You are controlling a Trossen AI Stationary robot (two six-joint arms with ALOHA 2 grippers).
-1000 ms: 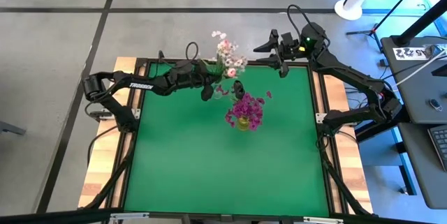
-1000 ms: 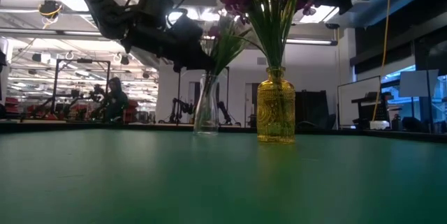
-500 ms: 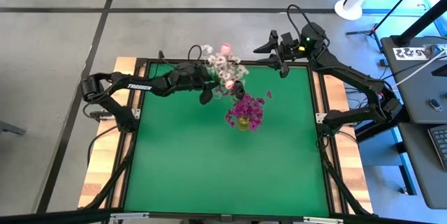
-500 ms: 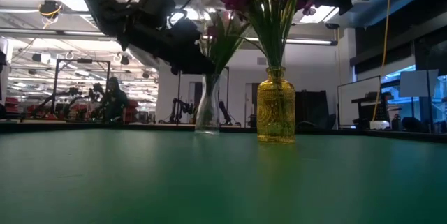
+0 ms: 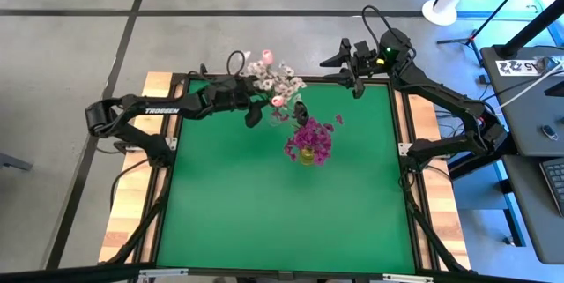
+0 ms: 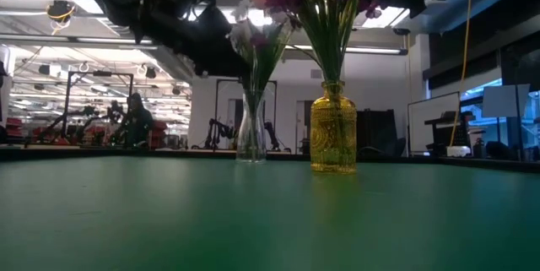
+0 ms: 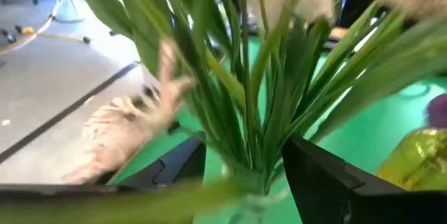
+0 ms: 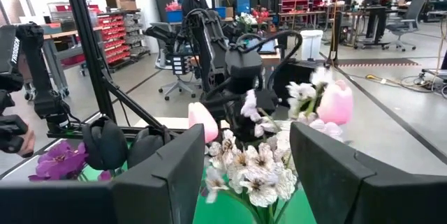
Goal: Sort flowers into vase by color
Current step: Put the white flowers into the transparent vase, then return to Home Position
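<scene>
We see left gripper (image 5: pixel 254 112) jaws apart around green stems of white-and-pink flowers (image 5: pixel 271 81) in clear glass vase (image 6: pixel 251 132); right gripper (image 5: pixel 355 75) open, empty.

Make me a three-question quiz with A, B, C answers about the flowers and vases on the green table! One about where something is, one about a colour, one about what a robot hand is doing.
1. Where are the purple flowers?
A. In the yellow vase
B. Flat on the table
C. In the right gripper

2. What colour is the vase with the white and pink flowers?
A. Red
B. Clear
C. Black

3. How is the left gripper?
A. Shut on the yellow vase
B. Open, beside the stems
C. Resting flat on the table

Answers:
1 A: the low view shows their stems going into the yellow vase.
2 B: the low view shows a see-through clear vase.
3 B: the left wrist view shows its fingers apart, stems between them.

The right gripper waits open by the table's far edge.
</scene>
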